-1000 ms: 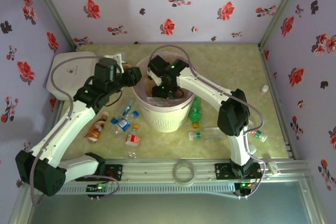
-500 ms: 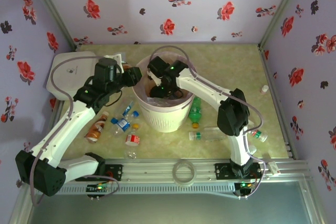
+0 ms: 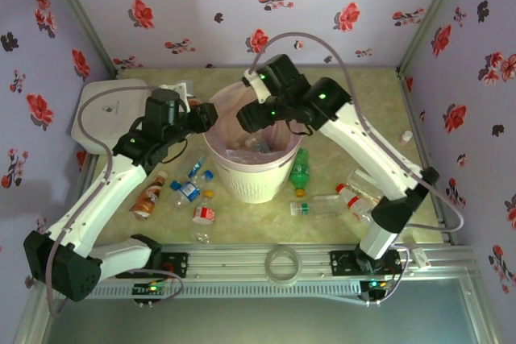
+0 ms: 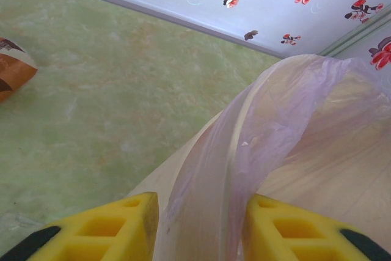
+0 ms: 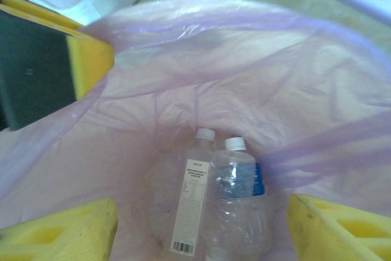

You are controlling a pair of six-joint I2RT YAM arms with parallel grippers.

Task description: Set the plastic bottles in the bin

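Note:
The bin [image 3: 254,183], round, white and ribbed with a pale pink liner, stands mid-table. My left gripper [image 3: 211,115] is part open astride its left rim; rim and liner [image 4: 244,151] run between the yellow fingers [image 4: 110,230]. My right gripper [image 3: 258,118] hovers open over the bin's far side. Its view looks straight down into the bin [image 5: 183,47], where a white-labelled bottle [image 5: 192,206] and a blue-labelled bottle [image 5: 241,206] lie side by side at the bottom. On the table lie an orange-brown bottle [image 3: 147,199], a green bottle [image 3: 300,171] and a clear bottle [image 3: 318,207].
Several more bottles lie left of the bin [image 3: 193,195], and red-capped ones sit under the right arm [image 3: 359,195]. A white rounded-square box [image 3: 105,110] fills the back left corner. A tape ring [image 3: 282,263] rests on the front rail. Flowered walls close three sides.
My right gripper has come up out of the bin and opened, and its arm has swung up and to the right. The left gripper still stands astride the rim.

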